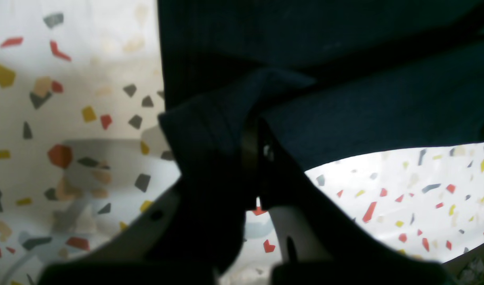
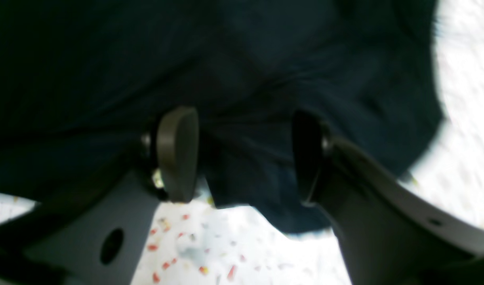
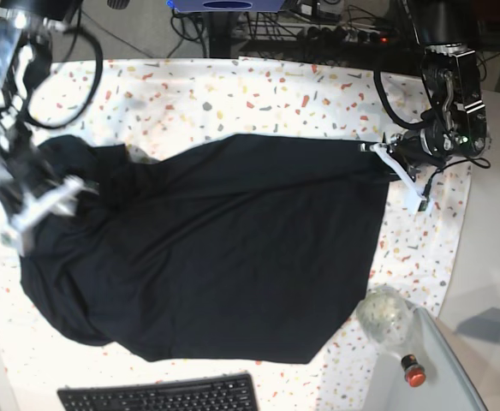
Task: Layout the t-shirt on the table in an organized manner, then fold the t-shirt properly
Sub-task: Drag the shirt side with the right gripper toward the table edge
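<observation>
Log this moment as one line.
stage: spreading | t-shirt: on table, rumpled at one end | left gripper: shut on shirt edge | right gripper: open, fabric below fingers

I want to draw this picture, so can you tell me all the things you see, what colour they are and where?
t-shirt: one, black, spread across the middle of the table.
table: one, white with red, yellow and grey flecks, under everything.
keyboard: one, black, bottom edge of the base view.
glass bottle: one, clear with a red cap, lower right, lying down.
left gripper: one, fingers shut on the t-shirt.
right gripper: one, fingers apart, the t-shirt below them, not pinched.
</observation>
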Available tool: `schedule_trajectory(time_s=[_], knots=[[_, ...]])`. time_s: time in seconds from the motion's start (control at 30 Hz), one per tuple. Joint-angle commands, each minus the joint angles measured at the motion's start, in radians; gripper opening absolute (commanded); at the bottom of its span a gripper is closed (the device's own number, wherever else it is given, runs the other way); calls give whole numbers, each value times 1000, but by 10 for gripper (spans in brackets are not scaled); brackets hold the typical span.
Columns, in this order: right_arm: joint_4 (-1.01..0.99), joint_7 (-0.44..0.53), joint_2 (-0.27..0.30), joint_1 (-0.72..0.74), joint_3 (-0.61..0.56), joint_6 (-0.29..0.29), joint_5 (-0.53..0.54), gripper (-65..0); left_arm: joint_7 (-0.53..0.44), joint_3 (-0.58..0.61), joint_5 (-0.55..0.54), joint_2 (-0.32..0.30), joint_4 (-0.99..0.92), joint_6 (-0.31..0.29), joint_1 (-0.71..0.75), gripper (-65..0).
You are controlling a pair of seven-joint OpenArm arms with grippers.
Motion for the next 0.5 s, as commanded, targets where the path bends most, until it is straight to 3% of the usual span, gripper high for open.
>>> schedule_trajectory(time_s=[0.0,0.07,0.17,0.27,0.4,0.47], knots=[[13,0,-36,-22,55,8,5,-317,-10,-6,-10,-14,19,-3,-10,-650],[11,6,-88,-66,153,16,9,-315,-10,-4,-10,-14,20,-3,-12,-650],[-47,6,-94,-92,239,79,132,-318,-10,0,-10,-13,20,-3,-13,-650],[-202,6,-90,-60,339,82,263,-321,-10,2,-10,-11,17,-3,-15,-650],[-346,6,-87,-27,399,88,278,-317,-10,2,-10,-11,20,-3,-15,-650],[-375,6,-76,-27,396,120,278,-320,-10,2,-10,-11,17,-3,-15,-650]])
